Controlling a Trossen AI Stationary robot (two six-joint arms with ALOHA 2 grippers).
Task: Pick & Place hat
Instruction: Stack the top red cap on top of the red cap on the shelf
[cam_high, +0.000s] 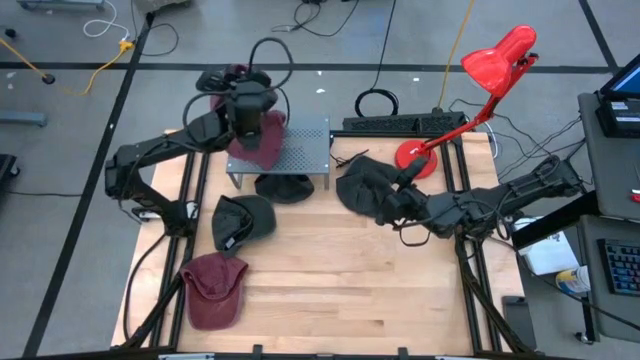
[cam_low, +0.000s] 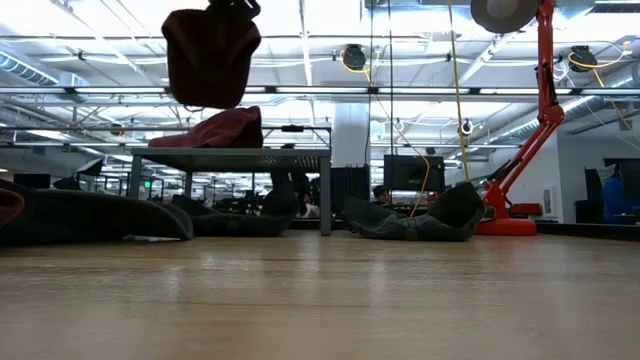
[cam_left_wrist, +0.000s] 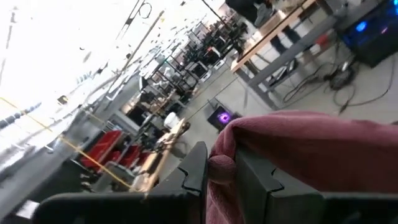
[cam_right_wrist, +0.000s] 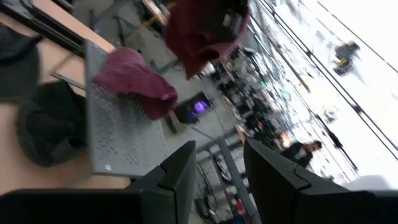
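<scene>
Above the perforated grey metal rack (cam_high: 296, 148), the left gripper (cam_left_wrist: 222, 177) grasps a dangling maroon fabric cap (cam_low: 210, 55); another maroon cap (cam_low: 218, 129) lies on it. Nearby, the right gripper (cam_right_wrist: 219, 167) hovers unclenched.

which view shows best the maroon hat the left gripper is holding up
Low view: the held maroon hat hangs whole above the grey rack. Left wrist view shows only cloth pinched in the left gripper; in the high view the arm hides it.

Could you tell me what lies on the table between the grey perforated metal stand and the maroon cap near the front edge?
In the high view, a black cap lies between the grey perforated metal stand and the maroon cap.
</scene>
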